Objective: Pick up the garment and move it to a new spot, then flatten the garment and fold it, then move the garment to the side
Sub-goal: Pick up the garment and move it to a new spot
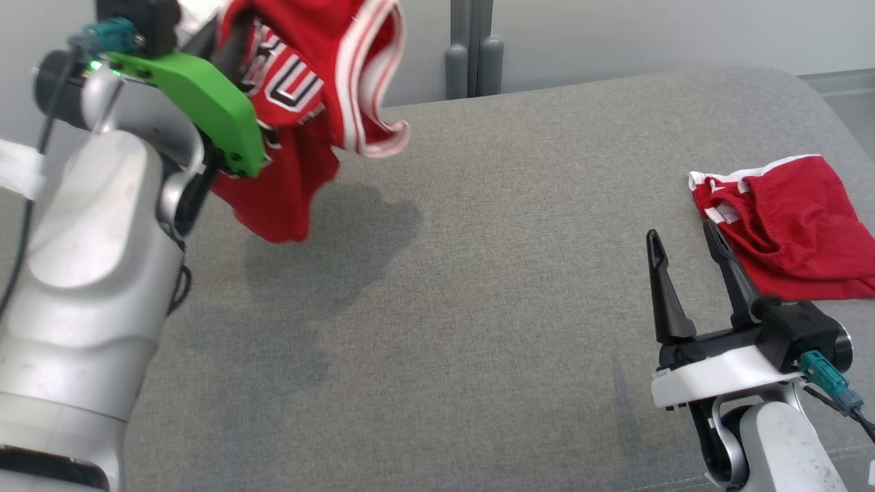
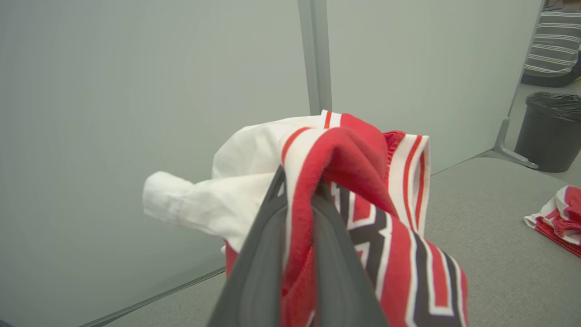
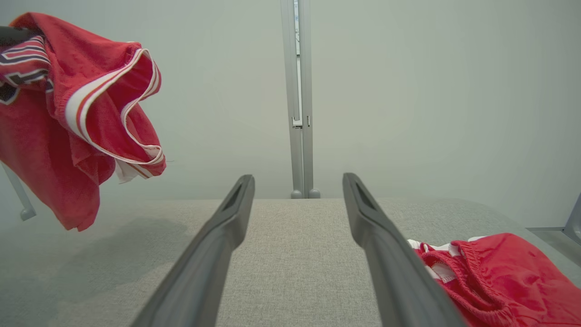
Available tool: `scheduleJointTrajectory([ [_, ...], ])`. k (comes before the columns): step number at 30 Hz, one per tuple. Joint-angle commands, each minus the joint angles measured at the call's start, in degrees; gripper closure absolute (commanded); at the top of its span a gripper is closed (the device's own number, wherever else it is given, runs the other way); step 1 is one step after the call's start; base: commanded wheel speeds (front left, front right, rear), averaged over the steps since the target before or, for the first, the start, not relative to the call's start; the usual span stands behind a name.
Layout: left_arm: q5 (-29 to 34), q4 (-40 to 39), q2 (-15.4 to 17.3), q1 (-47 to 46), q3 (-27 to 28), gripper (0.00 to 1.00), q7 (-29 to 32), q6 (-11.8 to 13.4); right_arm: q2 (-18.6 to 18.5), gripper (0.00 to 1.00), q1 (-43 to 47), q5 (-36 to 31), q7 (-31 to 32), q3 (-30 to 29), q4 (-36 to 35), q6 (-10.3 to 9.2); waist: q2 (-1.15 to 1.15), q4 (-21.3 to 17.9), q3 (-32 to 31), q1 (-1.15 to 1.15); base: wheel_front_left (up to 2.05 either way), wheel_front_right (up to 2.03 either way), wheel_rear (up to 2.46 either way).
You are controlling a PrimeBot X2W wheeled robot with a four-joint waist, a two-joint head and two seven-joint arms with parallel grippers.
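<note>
Left arm [image 1: 96, 273] raised above the grey tabletop [image 1: 478, 273], left gripper [image 2: 300, 180] clamped on a red jersey [image 1: 294, 102]; right gripper [image 1: 682, 234] low over the tabletop, fingers spread wide

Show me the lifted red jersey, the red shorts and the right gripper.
lifted red jersey [image 1: 284, 198]: head view, on its hanging lower red panel.
red shorts [image 1: 800, 225]: head view, on the middle of the red cloth.
right gripper [image 1: 680, 232]: head view, midway between its fingertips.

Red garment [image 1: 287, 191] with white-striped trim and black lettering, red folded cloth [image 1: 800, 232], grey surface [image 1: 478, 307], green bracket [image 1: 205, 102]
</note>
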Motion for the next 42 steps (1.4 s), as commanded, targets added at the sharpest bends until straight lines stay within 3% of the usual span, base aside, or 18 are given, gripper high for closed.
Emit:
scheduleJointTrajectory([
  [1,-0.87,-1.21,-0.32,1.67,-0.84,1.00,-0.09,-0.15,-0.09,0.00,0.89,0.24,-0.37,-0.13,0.03,0.01,-0.01,-0.31,-1.18,0.00,0.00,0.00,0.00],
  [12,-5.53,-11.85,-6.77,11.87,-11.97,1.00,-0.73,-0.14,-0.09,0.00,1.74,0.68,-0.23,-1.07,-0.73,0.01,-0.01,-0.60,-1.28,0.00,0.00,0.00,0.00],
  [16,-4.58,-12.38,-7.69,12.85,-18.81,1.00,-1.38,-0.13,-0.09,0.00,0.38,1.00,-0.05,-0.23,-0.91,0.01,-0.01,-1.79,0.33,0.00,0.00,0.00,0.00],
  [20,-4.47,-5.52,-8.59,12.34,-23.50,1.00,-4.71,-0.13,-0.10,0.00,-1.08,1.24,0.08,0.97,-0.55,0.01,-0.01,-4.46,2.93,0.00,0.00,0.00,0.00],
  [29,-2.84,14.90,-12.04,7.66,-22.74,1.00,-13.80,2.81,-0.10,0.00,-3.11,1.18,-0.04,2.07,0.26,0.01,-0.01,-9.74,6.78,0.00,0.00,0.00,0.00],
  [33,-3.39,19.30,-12.79,6.03,-21.43,0.99,-16.92,4.78,-0.09,0.00,-3.63,1.04,-0.19,2.28,0.55,0.01,-0.01,-10.81,7.40,0.00,0.00,0.00,0.00],
  [34,-3.50,20.50,-13.03,5.59,-20.85,0.65,-17.71,5.69,-0.09,0.00,-3.77,1.03,-0.22,2.30,0.64,0.01,-0.01,-11.07,7.56,0.00,0.00,0.00,0.00],
  [35,-3.52,21.52,-13.19,5.29,-20.30,0.18,-18.28,6.58,-0.08,0.00,-3.85,1.02,-0.26,2.40,0.75,0.01,-0.01,-11.27,7.64,0.00,0.00,0.00,0.00],
  [36,-3.81,22.65,-13.30,5.18,-19.56,0.00,-18.66,7.78,-0.10,0.00,-3.79,1.11,-0.13,2.38,1.02,0.01,-0.01,-11.45,7.65,0.00,0.00,0.00,0.00],
  [42,-5.20,26.60,-13.67,6.01,-16.62,0.00,-19.31,10.35,-0.09,0.00,-4.03,1.09,-0.03,2.12,1.27,0.01,-0.01,-11.28,7.50,0.00,0.00,0.00,0.00],
])
